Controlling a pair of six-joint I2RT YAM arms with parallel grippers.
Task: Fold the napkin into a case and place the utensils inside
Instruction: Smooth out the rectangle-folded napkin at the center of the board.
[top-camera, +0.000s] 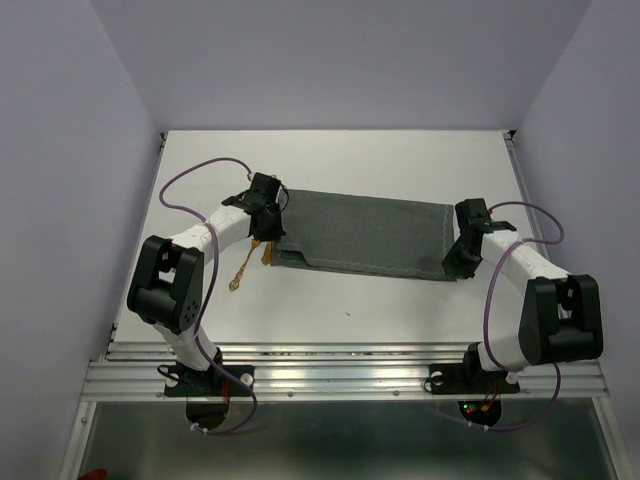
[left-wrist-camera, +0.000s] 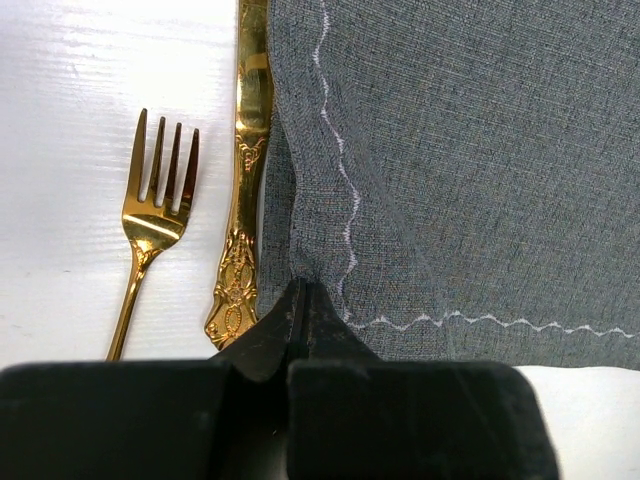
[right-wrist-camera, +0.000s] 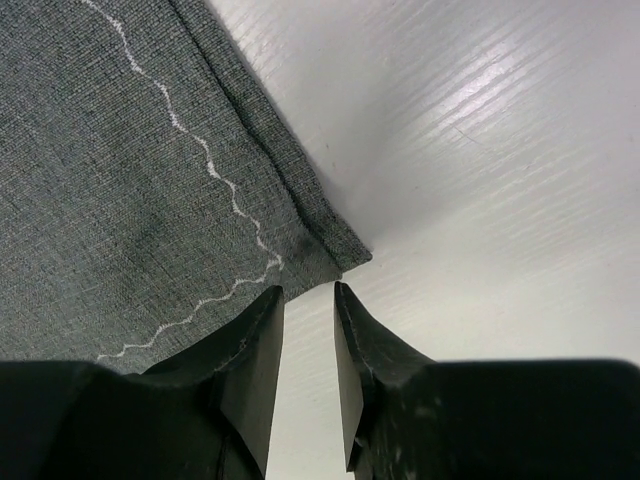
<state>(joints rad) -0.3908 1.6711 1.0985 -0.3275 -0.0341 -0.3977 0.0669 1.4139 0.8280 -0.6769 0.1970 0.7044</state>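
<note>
The napkin (top-camera: 365, 235) lies folded flat on the white bench (top-camera: 350, 315), a long dark grey band running from 9 o'clock to 3 o'clock across the middle of the top view. Its pale wavy hem line (left-wrist-camera: 345, 190) shows close to the edges in both wrist views.

The left end effector (left-wrist-camera: 300, 298) sits at the napkin's 9 o'clock end, at the near corner. Its fingertips are pressed together with no gap. The cloth puckers into a small crease right at their point, so it appears to have a pinch of the napkin's corner.

The right end effector (right-wrist-camera: 308, 300) is at the napkin's 4 o'clock corner. Its two dark fingers (right-wrist-camera: 255, 350) stand a narrow slot apart, with only bare bench seen between them. The cloth corner lies just beyond the tips, toward 12 o'clock in the right wrist view, and whether the left finger touches the fabric cannot be told.

The utensils are gold-coloured and lie on the bench at the napkin's 8 o'clock side, outside the cloth. The knife (left-wrist-camera: 245, 200) lies along the napkin's edge, its ornate handle just beside the left fingertips and part of it tucked against the fabric. The fork (left-wrist-camera: 155, 225) lies a little further out at 9 o'clock of the knife, roughly parallel to it and apart from it
</note>
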